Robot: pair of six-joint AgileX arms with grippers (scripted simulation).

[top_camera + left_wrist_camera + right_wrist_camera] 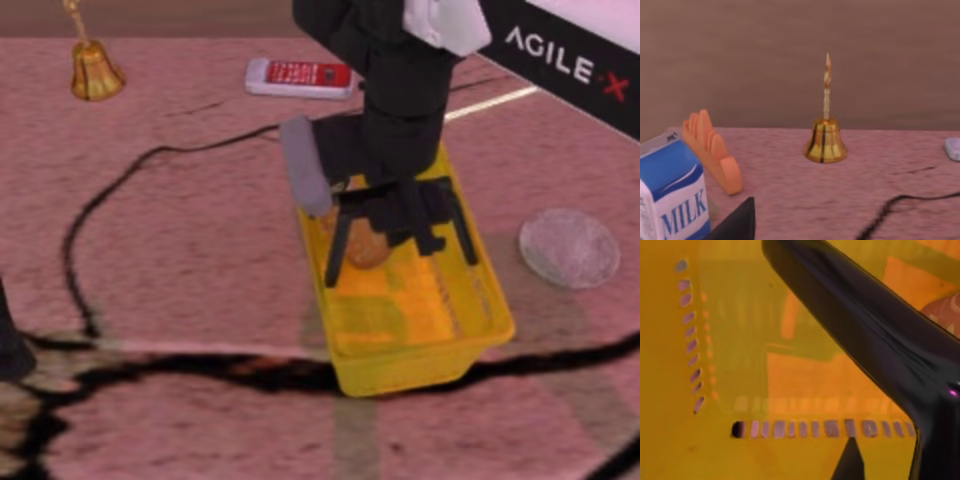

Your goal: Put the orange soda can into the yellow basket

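Two arms are on my screen, but only my right arm is working: it reaches down from the top view's upper right over the far end of the yellow basket [420, 340], and its bulk hides the right gripper, so I cannot tell whether that one is clamped or let go. The left arm sits parked at the left edge of the table [180, 260], with just a dark sliver showing; I cannot tell its grip either.

The basket stands right of centre, its long axis running away from me, its near end close to the black crack line in the tabletop. The black handle [400, 215] spans the far half, crowding the space under the arm. The near half of the basket floor lies open.

The orange soda can [365, 245] shows as a rounded copper-orange shape inside the basket, near the left wall, under the handle and partly covered by the arm. From the right wrist view I see slotted yellow walls and the dark handle bar close up.

Outside the basket: a golden bell [94, 70] at far left, a red-and-white phone [300, 77] behind, a pale round disc [569, 247] to the right.
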